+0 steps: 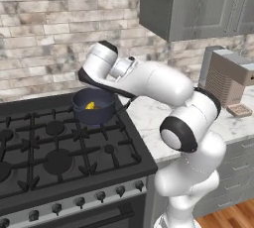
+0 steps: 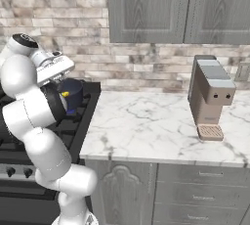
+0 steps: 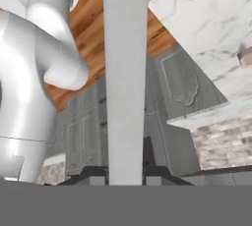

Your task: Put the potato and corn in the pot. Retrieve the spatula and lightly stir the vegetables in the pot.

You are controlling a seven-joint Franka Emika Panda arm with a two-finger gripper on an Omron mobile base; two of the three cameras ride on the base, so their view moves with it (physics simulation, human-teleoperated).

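The pot [image 1: 93, 107] sits on the far right burner of the black stove [image 1: 59, 157], close to the brick wall behind it. Inside it the corn [image 1: 90, 105] shows as a small bright yellow patch near the middle; too little of it is visible to tell which way its long axis runs. From the right base view the same pot [image 2: 72, 93] peeks out past the arm, with a speck of yellow at its rim [image 2: 65, 93].

The arm bends over the right edge of the stove, and its hand hangs just right of and above the pot, partly covering the pot's right side. In the hand view a long, flat, pale grey bar, apparently the spatula [image 3: 125, 72], runs straight up from between the two dark fingertips of the gripper [image 3: 126, 168], which looks clenched on it, its long axis in line with the gripper.

To the right stretches the marble surface [image 1: 149, 118], where a coffee machine [image 2: 211, 94] stands well apart from the stove. Grey cabinets [image 2: 161, 6] hang overhead.
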